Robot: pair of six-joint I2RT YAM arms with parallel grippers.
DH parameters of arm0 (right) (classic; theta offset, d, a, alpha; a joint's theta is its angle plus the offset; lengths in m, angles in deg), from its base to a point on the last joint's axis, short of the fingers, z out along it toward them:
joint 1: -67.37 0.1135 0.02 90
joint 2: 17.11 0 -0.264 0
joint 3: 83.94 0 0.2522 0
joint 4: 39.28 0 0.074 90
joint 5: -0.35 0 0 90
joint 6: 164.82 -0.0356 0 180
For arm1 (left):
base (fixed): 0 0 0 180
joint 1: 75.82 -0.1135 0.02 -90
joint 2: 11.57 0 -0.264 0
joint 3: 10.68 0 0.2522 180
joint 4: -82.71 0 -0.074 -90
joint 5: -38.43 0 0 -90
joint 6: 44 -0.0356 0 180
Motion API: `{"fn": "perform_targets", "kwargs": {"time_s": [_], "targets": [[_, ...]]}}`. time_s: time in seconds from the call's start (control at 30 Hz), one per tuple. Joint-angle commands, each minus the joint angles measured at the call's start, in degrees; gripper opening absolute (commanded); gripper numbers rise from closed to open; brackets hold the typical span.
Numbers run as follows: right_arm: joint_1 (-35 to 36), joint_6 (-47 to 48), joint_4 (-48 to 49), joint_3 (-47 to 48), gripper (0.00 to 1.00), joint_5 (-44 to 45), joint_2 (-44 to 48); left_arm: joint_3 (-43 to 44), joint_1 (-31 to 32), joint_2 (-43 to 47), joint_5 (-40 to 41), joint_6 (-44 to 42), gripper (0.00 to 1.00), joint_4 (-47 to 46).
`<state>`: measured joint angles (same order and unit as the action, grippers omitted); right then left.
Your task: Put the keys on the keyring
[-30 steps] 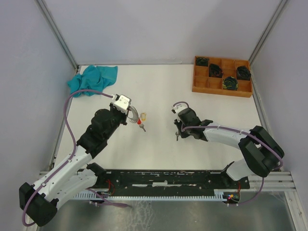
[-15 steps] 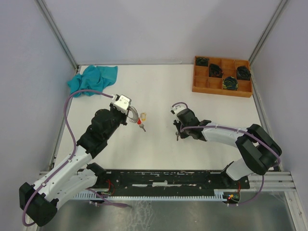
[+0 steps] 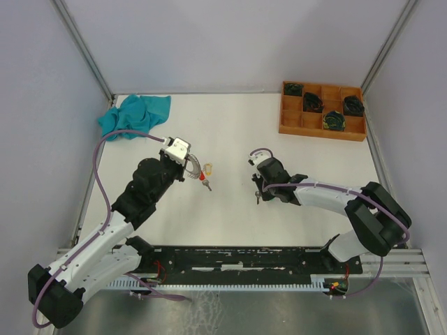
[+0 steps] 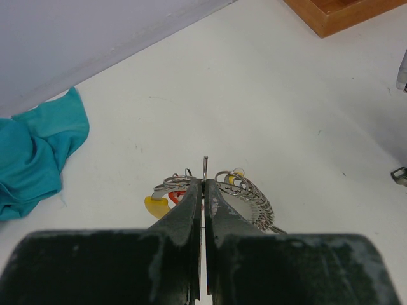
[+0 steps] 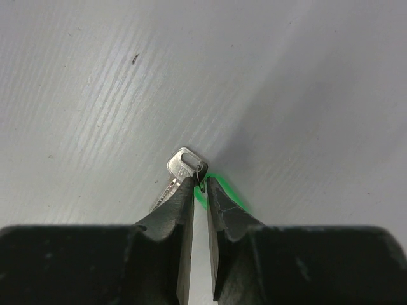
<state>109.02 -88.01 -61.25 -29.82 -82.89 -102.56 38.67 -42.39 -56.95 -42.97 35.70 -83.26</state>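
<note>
White links (image 3: 321, 197), black joints (image 3: 147, 185), purple cables (image 3: 96, 171); end effector fingers (image 4: 183, 222) black, scuffed.

Between the left claw (image 3: 198, 168) and the right claw (image 3: 258, 195) the counter (image 3: 230, 132) lies bare, an open lane for either to cross. At the left claw's closed tips the keyring (image 4: 245, 190) and its tags hang in the air. Ahead and left of that claw, well apart, a teal cloth (image 3: 136, 115) fills the corner. Well beyond the right claw, a wooden tray (image 3: 321, 132) blocks the far corner. The green-tagged key (image 5: 181, 166) sits nipped at the right claw's tips, bare counter around it.
</note>
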Motion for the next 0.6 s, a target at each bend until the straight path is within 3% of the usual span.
{"fn": "perform_targets", "kwargs": {"time_s": [0.0, 0.57], "targets": [[0.4, 0.6, 0.3, 0.3, 0.21, 1.7, 2.5, 0.5, -0.3, 0.3, -0.6, 1.1, 0.03, -4.3], [0.5, 0.6, 2.0, 0.1, 0.18, 1.5, -0.5, 0.5, -0.3, 0.3, -0.7, 1.0, 0.03, -4.3]]}}
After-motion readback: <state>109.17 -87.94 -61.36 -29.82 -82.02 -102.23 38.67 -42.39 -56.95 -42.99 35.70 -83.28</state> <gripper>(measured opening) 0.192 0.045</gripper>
